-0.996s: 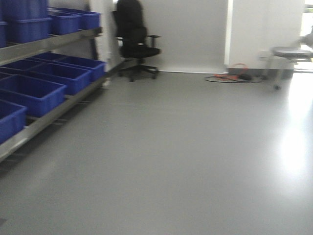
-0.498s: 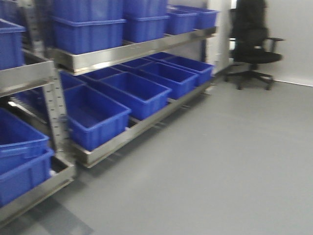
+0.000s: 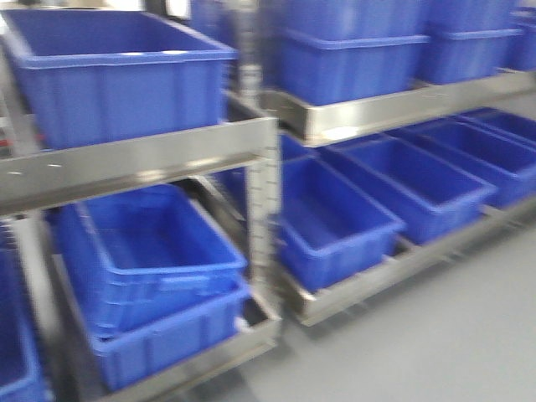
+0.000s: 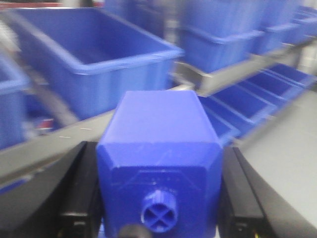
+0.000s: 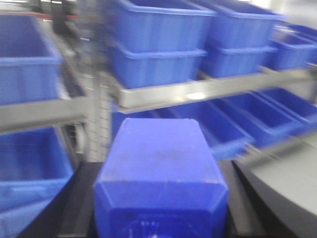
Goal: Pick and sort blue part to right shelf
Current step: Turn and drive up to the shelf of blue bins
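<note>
Swung left, the front view has lost the chair and open floor; steel shelves (image 3: 167,159) of blue bins (image 3: 117,67) fill it. Facing them, right fingers (image 5: 81,208) clamp the blue part (image 5: 158,168) between them; left fingers (image 4: 81,193) likewise grip a knobbed blue block (image 4: 158,129).

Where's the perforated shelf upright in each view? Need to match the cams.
Front view: the perforated upright stands just left of centre, between the two shelf bays.
Right wrist: left of centre, beside the upper shelf rail.
Left wrist: cannot make it out in the blur.
Shared landmark: the stacked blue bins on the upper shelf, seen in the front view, left wrist and right wrist.
</note>
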Robot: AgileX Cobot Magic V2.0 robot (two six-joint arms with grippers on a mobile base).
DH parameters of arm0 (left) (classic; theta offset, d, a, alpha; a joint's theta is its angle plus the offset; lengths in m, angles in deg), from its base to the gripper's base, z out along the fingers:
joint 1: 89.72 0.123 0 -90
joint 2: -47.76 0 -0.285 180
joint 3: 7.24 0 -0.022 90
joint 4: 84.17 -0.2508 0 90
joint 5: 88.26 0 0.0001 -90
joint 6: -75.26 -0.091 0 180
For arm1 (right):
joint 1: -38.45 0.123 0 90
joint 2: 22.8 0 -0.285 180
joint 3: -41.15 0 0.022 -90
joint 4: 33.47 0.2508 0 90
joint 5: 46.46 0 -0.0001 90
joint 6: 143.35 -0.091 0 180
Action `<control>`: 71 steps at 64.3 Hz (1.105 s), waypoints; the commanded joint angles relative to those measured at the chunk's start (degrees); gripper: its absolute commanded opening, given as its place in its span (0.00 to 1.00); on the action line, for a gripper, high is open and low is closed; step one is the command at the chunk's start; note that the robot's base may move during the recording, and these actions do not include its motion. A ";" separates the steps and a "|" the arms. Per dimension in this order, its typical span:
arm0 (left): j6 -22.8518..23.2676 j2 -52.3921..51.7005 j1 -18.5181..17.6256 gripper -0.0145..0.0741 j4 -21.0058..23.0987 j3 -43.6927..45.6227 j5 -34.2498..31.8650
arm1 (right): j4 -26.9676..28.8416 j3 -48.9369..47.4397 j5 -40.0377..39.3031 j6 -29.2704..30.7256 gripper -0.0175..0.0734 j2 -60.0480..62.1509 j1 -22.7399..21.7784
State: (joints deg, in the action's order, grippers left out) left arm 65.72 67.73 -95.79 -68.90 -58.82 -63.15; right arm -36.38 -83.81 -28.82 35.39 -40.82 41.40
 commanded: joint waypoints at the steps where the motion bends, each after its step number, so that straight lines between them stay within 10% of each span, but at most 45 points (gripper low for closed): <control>1: 0.34 0.49 -0.12 0.60 0.55 1.68 -4.98 | -0.40 -1.69 -5.54 0.23 0.64 -0.56 -0.26; 71: 0.34 0.49 -0.12 0.60 0.55 1.68 -4.98 | -0.40 -1.69 -5.54 0.23 0.64 -0.56 -0.26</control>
State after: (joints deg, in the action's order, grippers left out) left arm 65.72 67.73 -95.79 -68.90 -58.82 -63.15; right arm -36.38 -83.81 -28.82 35.39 -40.82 41.40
